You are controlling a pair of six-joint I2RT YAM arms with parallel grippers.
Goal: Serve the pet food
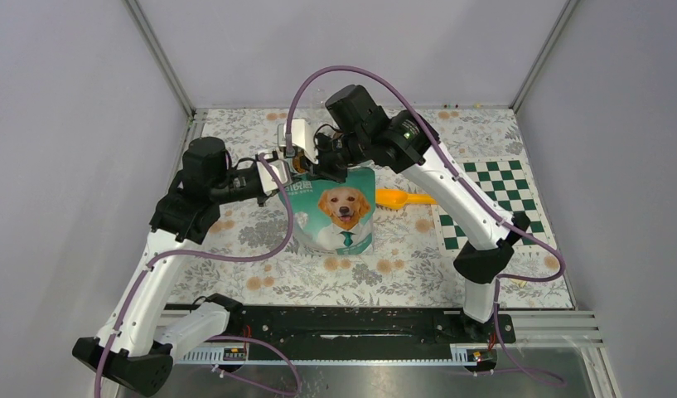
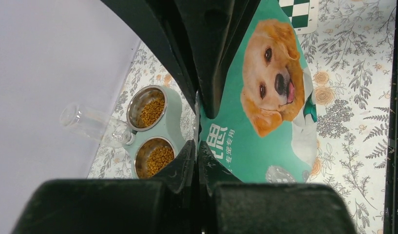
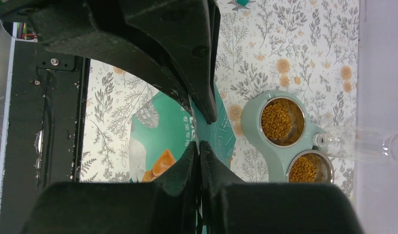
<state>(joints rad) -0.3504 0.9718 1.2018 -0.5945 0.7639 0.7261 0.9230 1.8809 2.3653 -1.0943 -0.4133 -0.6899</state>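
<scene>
The pet food is brown kibble lying in the two steel bowls of a pale green feeder (image 2: 175,129), one heap in the far bowl (image 2: 152,112) and one in the near bowl (image 2: 160,160). It also shows in the right wrist view (image 3: 277,121). The teal-and-white dog bag (image 1: 339,211) stands upright just in front of the feeder. My left gripper (image 2: 197,146) is shut on the bag's top edge at its left side. My right gripper (image 3: 199,145) is shut on the same top edge further right. In the top view the arms hide most of the feeder.
An orange scoop (image 1: 401,198) lies on the floral cloth right of the bag. A green checkered mat (image 1: 492,199) lies at the right. A clear water bottle (image 2: 92,124) sticks out of the feeder toward the back wall. White walls enclose the table.
</scene>
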